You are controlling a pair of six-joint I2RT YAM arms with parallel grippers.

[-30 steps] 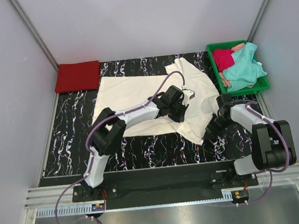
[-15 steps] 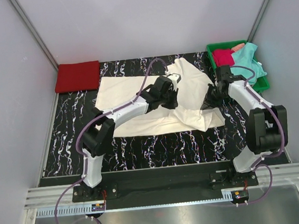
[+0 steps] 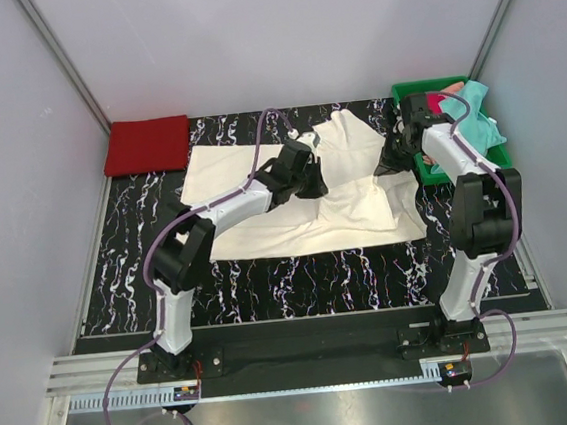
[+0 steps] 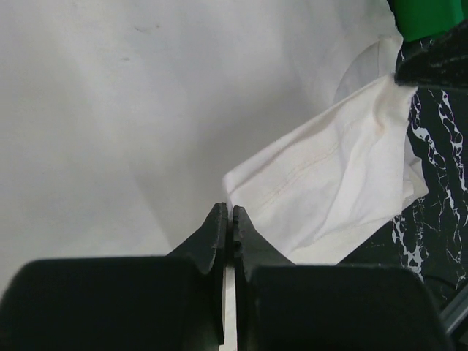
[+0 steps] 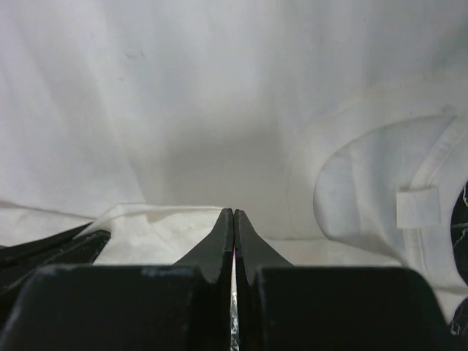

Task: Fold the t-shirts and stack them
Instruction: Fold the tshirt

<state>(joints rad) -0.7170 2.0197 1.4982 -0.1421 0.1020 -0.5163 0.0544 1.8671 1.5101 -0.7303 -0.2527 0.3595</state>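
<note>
At wrists only: left pincer, right pincer pinch cream t-shirt.

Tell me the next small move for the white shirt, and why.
Probably lower both and let go: the left gripper and right gripper pinch the shirt by its edge, which already hangs over the rest of the cloth.

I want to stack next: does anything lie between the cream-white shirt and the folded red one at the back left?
Nothing visible: only bare table separates the cream-white shirt from the red shirt.
</note>
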